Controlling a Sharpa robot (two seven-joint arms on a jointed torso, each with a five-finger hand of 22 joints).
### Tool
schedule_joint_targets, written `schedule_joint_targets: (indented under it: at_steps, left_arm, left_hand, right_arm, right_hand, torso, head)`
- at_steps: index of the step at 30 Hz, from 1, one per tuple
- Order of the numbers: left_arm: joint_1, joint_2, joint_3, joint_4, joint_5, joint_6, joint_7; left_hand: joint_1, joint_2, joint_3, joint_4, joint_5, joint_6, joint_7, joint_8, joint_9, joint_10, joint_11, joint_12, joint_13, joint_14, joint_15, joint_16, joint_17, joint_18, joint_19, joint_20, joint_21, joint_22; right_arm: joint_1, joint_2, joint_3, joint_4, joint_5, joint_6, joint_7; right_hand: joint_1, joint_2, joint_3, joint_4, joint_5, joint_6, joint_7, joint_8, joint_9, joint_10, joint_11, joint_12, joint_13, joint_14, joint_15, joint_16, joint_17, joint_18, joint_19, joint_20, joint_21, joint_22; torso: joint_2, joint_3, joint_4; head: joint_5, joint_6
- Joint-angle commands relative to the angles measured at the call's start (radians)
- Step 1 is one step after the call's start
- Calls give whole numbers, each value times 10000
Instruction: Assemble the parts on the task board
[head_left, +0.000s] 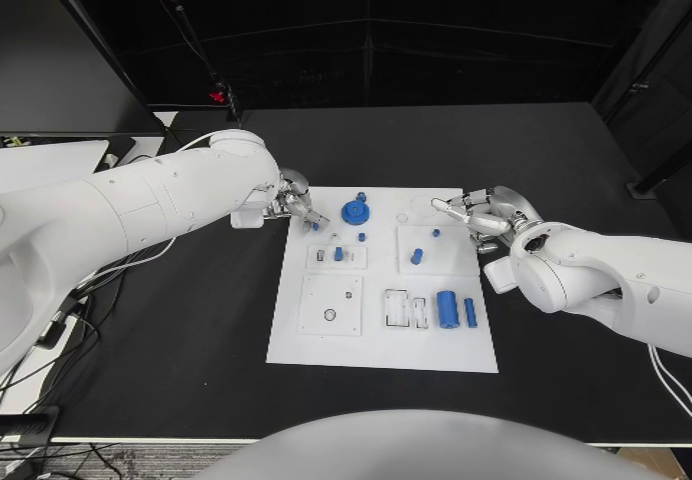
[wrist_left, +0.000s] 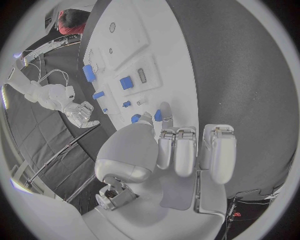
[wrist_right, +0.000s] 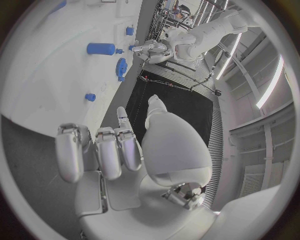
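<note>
The left hand (head_left: 294, 203) hovers at the task board's (head_left: 382, 345) far-left edge and the right hand (head_left: 483, 214) at its far-right corner, on the black worktop (head_left: 188, 340). In the left wrist view the left hand's fingers (wrist_left: 185, 150) are spread, gripping nothing, near small blue parts (wrist_left: 127, 82). In the right wrist view the right hand's fingers (wrist_right: 106, 150) likewise hold nothing, with a blue gear (wrist_right: 121, 67) beyond.

Black table (head_left: 577, 160), dark curtained backdrop (head_left: 433, 50)

the right hand (wrist_right: 119, 150) hangs over the edge of the white task board (wrist_right: 56, 85), fingers loosely apart and holding nothing. on the board lie a blue cylinder (wrist_right: 100, 48), a blue gear (wrist_right: 121, 67) and a small blue peg (wrist_right: 90, 97). beyond them the left hand (wrist_right: 152, 50) hovers at the far edge.
</note>
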Motion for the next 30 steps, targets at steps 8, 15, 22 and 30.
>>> schedule_joint_targets:
  at_steps: [8, 15, 22, 30]
  left_arm:
    - [13, 46, 7, -133, 38, -25, 57]
    - [8, 58, 7, -166, 38, -27, 112]
    - [-1, 73, 7, -174, 40, -67, 205]
    - [-11, 112, 7, -197, 66, -65, 281]
  left_hand:
    - [112, 52, -31, 18, -16, 44, -14, -78, 11, 1039, -68, -69, 2598, 1053, -53, 8, 2635, -140, 1042, -14, 31, 2634]
    - [613, 210, 78, 3, 466, 35, -30, -189, 42, 1039, -80, -69, 2598, 1053, -54, 8, 2635, -140, 1042, 20, 31, 2634]
    - [829, 292, 157, 11, 573, 47, -31, -229, 57, 1039, -83, -69, 2598, 1053, -58, 8, 2635, -140, 1042, 34, 31, 2634]
    - [1209, 300, 277, 8, 776, 36, -37, -298, 77, 1039, -86, -69, 2598, 1053, -61, 8, 2635, -140, 1042, 47, 31, 2634]
  right_arm:
    - [11, 4, 3, 37, 10, 18, 18]
    - [11, 5, 3, 39, 10, 12, 19]
    - [11, 10, 3, 35, 10, 5, 22]
    - [11, 19, 3, 27, 10, -1, 26]
  right_hand:
    - [-1, 120, -75, -10, 36, -59, -12, 37, 15, 1059, -21, 25, 2633, 1039, -47, 24, 2630, 116, 34, -3, -69, 2148]
    - [-1, 120, -75, -10, 36, -59, -12, 37, 15, 1059, -21, 25, 2633, 1039, -47, 24, 2630, 116, 34, -3, -69, 2148]
    - [-1, 120, -75, -10, 36, -59, -12, 37, 15, 1059, -21, 25, 2633, 1039, -47, 24, 2630, 116, 34, -3, -69, 2148]
    - [-1, 120, -75, -10, 36, -59, -12, 37, 15, 1059, -21, 25, 2633, 1039, -47, 24, 2630, 116, 34, -3, -69, 2148]
  torso:
    - [4, 6, 5]
    - [-4, 0, -4]
    - [-5, -2, 3]
    - [-2, 0, 2]
  head:
    - [-10, -33]
    - [-41, -43]
    - [-78, -33]
    - [-84, -34]
